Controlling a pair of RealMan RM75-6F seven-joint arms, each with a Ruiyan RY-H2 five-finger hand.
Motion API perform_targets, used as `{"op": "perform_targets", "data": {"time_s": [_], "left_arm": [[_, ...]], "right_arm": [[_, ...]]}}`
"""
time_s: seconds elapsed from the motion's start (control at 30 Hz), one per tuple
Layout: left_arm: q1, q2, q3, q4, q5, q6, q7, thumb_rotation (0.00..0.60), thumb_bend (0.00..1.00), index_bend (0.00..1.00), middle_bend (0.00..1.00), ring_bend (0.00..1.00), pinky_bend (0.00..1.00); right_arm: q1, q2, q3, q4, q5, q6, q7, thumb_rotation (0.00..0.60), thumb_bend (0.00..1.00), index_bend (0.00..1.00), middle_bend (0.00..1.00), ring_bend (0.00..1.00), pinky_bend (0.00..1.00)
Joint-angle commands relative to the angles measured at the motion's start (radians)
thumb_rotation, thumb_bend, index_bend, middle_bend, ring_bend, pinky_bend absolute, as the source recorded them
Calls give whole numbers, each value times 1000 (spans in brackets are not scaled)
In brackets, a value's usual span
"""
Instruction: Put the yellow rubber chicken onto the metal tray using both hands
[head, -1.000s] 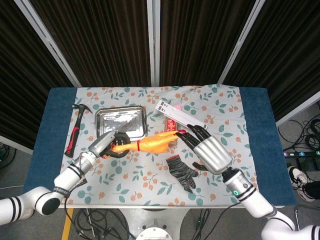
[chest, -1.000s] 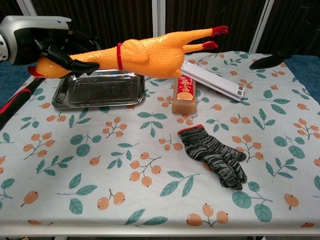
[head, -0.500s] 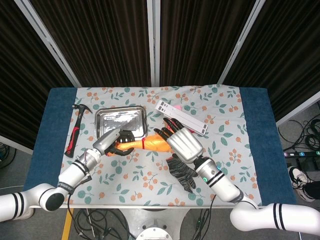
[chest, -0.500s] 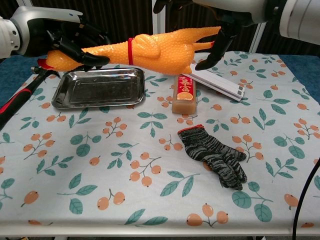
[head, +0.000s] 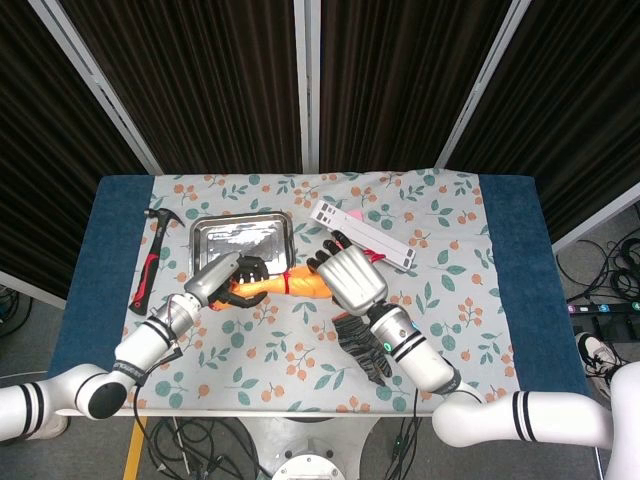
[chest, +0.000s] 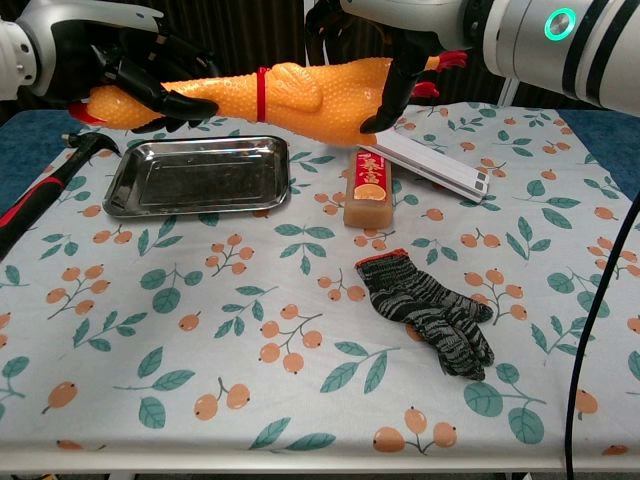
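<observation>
The yellow rubber chicken (chest: 275, 95) hangs in the air above the counter (chest: 150, 330), beside the metal tray (chest: 195, 177). The left hand (chest: 95, 50) holds its head end, fingers (chest: 180, 100) wrapped around the neck. The right hand (chest: 400, 40) grips the leg end (only the chest view shows this; its top is cut off there). In the head view the right hand (head: 352, 280) hides most of the chicken's legs and partly covers the glove (head: 362, 350).

Glossy rubber chicken (chest: 300, 95), shiny metal tray (chest: 130, 195) (mirror-like), knitted glove (chest: 425, 310), seemingly cloth tablecloth (chest: 560, 290).
</observation>
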Motion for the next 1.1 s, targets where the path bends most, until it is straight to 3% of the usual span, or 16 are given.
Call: {"op": "perform_targets", "data": {"time_s": [0.03, 0.2, 0.3, 0.37, 0.43, 0.5, 0.6, 0.7, 0.8, 0.9, 1.1], "left_arm": [[2, 2, -1, -5, 4, 3, 1, 600, 689, 723, 739, 684, 799], [4, 3, 1, -10, 11, 7, 1, 600, 690, 723, 740, 685, 799], [4, 1, 2, -7, 12, 6, 1, 600, 689, 723, 740, 685, 799], [4, -1, 3, -5, 13, 5, 0, 600, 689, 723, 740, 684, 799], [5, -2, 3, -1, 11, 4, -3, 600, 689, 723, 740, 685, 799], [6, -2, 3, 3, 9, 3, -6, 600, 689, 723, 740, 685, 799], [8, 1, -4, 9, 3, -4, -25, 600, 690, 723, 740, 684, 799], [9, 8, -14, 13, 0, -18, -53, 600, 691, 723, 739, 685, 799], [12, 15, -24, 19, 1, -33, -83, 600, 692, 723, 739, 685, 799], [16, 20, -29, 25, 6, -45, -108, 600, 693, 723, 739, 685, 799], [21, 27, -38, 34, 19, -59, -143, 600, 695, 723, 739, 685, 799]], "right_arm": [[12, -16, 0, 10, 2, 9, 15, 600, 470, 748, 731, 439, 255], [25, -28, -7, 20, -11, 15, 46, 600, 759, 929, 895, 608, 310], [30, -29, -16, 23, -13, 19, 53, 600, 873, 991, 923, 658, 322], [32, -29, -19, 25, -15, 25, 59, 600, 895, 1000, 931, 669, 324], [30, -27, -20, 27, -20, 31, 71, 600, 819, 975, 929, 660, 324], [29, -19, -22, 27, -23, 38, 79, 600, 649, 863, 881, 605, 314], [28, -10, -24, 23, -18, 49, 79, 600, 311, 556, 664, 418, 264], [29, 1, -25, 8, -4, 51, 81, 600, 59, 240, 405, 244, 224], [30, 14, -27, -11, 4, 52, 85, 600, 0, 31, 220, 149, 190], [29, 26, -34, -26, 4, 57, 85, 600, 0, 0, 145, 133, 182], [28, 42, -51, -43, 4, 66, 81, 600, 0, 0, 118, 118, 177]]}}
